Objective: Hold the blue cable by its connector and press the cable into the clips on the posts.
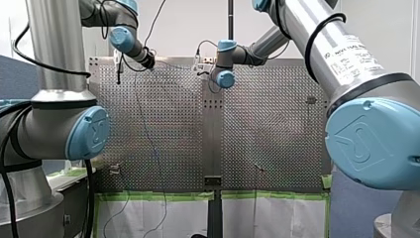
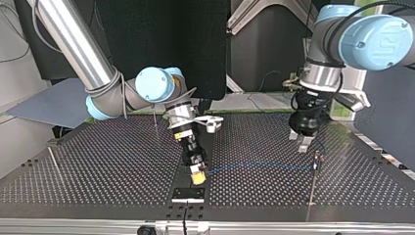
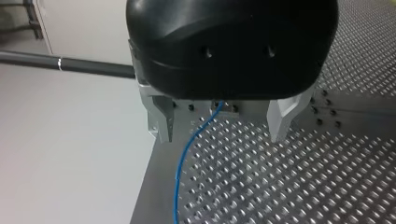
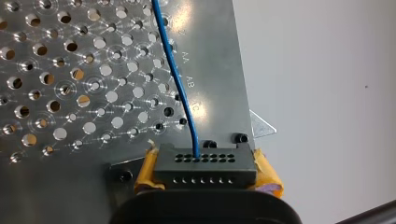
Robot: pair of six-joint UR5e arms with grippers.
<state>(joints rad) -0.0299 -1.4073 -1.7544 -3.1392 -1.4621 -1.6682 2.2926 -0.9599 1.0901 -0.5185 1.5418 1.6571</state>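
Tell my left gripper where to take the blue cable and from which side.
Probably best: take the blue cable on its bare stretch between the open fingers of the left gripper, coming straight down from above. The fingers straddle the thin line, which runs over the perforated table toward the connector clamped in the right gripper.

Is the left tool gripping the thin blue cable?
No, the left tool is open, the thin blue cable loose between its metal fingers.
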